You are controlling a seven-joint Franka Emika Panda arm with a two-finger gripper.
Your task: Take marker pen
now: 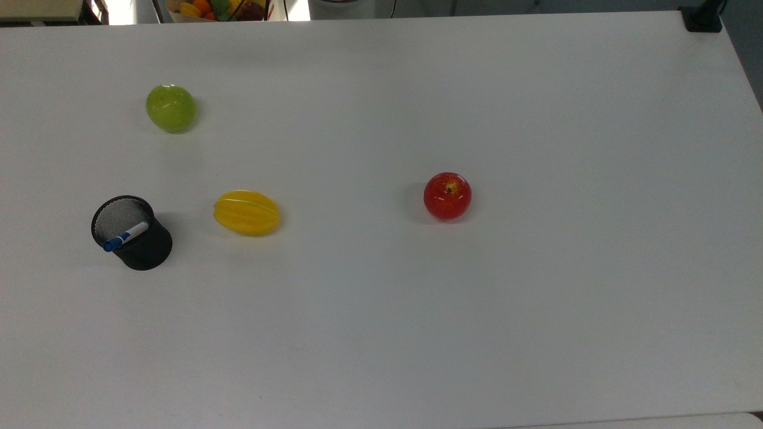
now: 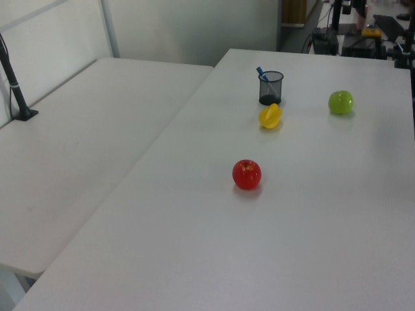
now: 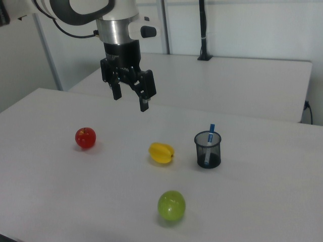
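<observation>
Marker pen stands in cup; spread-fingered gripper hangs well apart.

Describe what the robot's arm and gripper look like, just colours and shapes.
In the right view, the arm is glossy white with rounded shells and dark grey joint bands. Its wrist ends in a silver metal cylinder above a black block. The gripper is black, boxy at the top, with two slim black fingers that taper toward the tips. A thin dark cable loops beside the wrist.
</observation>
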